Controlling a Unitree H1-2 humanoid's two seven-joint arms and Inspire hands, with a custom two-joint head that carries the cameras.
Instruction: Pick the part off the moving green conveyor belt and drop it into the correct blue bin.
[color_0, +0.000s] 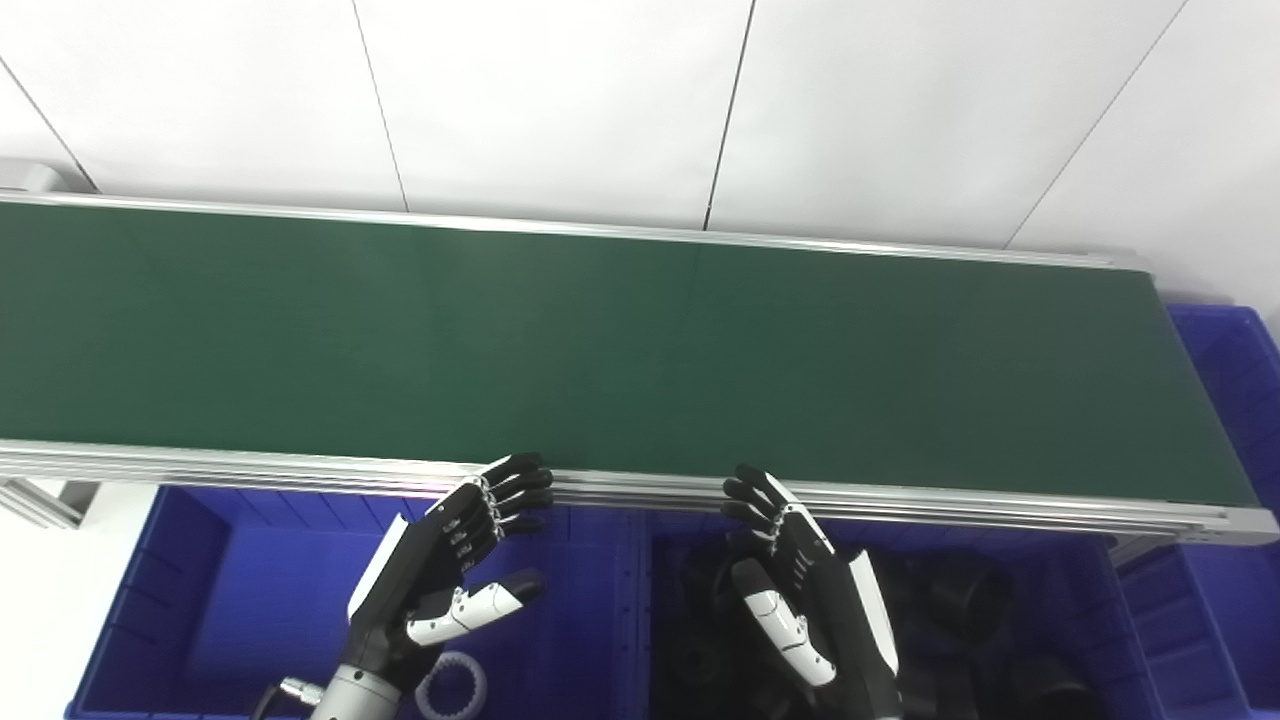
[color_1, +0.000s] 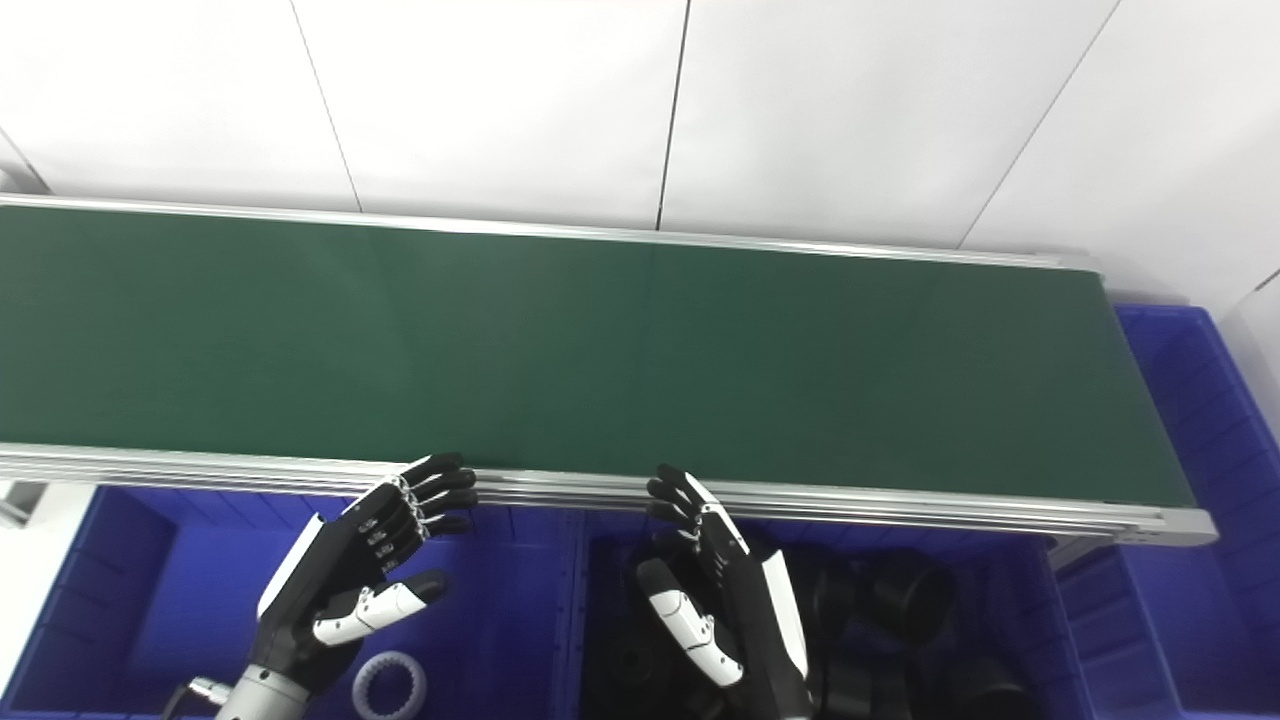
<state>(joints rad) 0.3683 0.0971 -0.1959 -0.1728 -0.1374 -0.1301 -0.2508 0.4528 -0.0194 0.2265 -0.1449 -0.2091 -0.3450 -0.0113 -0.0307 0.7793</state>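
Observation:
The green conveyor belt runs across the whole view with no part on it. Both hands hover in front of its near rail, above the bins. My left hand is open, fingers spread, holding nothing, over the left blue bin. My right hand is open too, empty, over the middle blue bin. A white toothed ring lies in the left bin under my left wrist. Several black cylindrical parts fill the middle bin.
The belt's aluminium rail runs just beyond my fingertips. A third blue bin stands past the belt's right end. A white panelled wall rises behind the conveyor.

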